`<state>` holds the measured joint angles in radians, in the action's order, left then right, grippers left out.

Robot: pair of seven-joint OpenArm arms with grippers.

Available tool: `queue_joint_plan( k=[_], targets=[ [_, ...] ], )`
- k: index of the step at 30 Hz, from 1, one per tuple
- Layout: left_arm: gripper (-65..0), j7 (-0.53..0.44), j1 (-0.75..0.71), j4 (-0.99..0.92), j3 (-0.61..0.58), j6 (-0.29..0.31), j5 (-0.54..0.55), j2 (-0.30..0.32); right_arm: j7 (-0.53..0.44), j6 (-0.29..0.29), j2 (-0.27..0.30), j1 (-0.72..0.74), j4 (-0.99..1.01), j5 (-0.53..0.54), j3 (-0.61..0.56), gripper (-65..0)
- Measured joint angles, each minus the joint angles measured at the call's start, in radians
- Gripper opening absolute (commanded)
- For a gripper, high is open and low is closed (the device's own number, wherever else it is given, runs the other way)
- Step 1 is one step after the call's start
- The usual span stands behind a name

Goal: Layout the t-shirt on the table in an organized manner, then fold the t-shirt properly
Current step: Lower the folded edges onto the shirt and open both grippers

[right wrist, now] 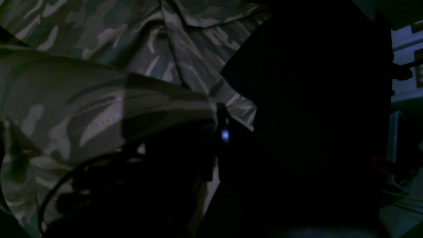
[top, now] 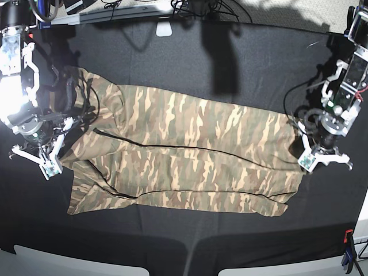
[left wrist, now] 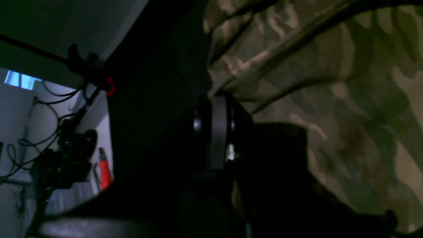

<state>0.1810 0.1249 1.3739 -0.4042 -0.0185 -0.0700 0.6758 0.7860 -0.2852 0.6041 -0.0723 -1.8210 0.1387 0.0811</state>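
Note:
The camouflage t-shirt (top: 184, 155) lies stretched left to right across the black table (top: 230, 69), with a long dark-edged fold line running through its middle. In the base view my left gripper (top: 305, 145) is at the shirt's right end and my right gripper (top: 64, 146) at its left end. Both are shut on the t-shirt's edge. In the left wrist view, fabric (left wrist: 314, 66) rises from the dark left gripper (left wrist: 214, 99). In the right wrist view, cloth (right wrist: 82, 99) stretches left from the right gripper's tips.
Cables and a white object (top: 164, 29) lie along the table's far edge. A red and blue clamp (top: 348, 238) sits at the near right corner, and another red clamp (left wrist: 110, 86) shows on the table's edge. Black cloth surrounds the shirt.

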Motion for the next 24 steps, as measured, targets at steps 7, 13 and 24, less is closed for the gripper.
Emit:
queue_joint_plan(
  k=[7,13,24],
  targets=[
    [-54.3,0.002,0.002,0.000,0.000,-0.001,0.029,0.000,0.000,0.001,0.000,0.000,0.000,-0.012,0.000,-46.8],
    [-35.7,0.018,0.003,0.000,0.000,-0.004,0.037,0.000,0.000,0.002,0.000,0.000,0.000,-0.059,0.000,-31.6],
    [-35.8,0.238,0.000,0.001,0.000,0.000,0.089,-0.079,0.082,-0.343,0.003,-0.093,-0.154,0.264,0.000,-37.6]
  ],
)
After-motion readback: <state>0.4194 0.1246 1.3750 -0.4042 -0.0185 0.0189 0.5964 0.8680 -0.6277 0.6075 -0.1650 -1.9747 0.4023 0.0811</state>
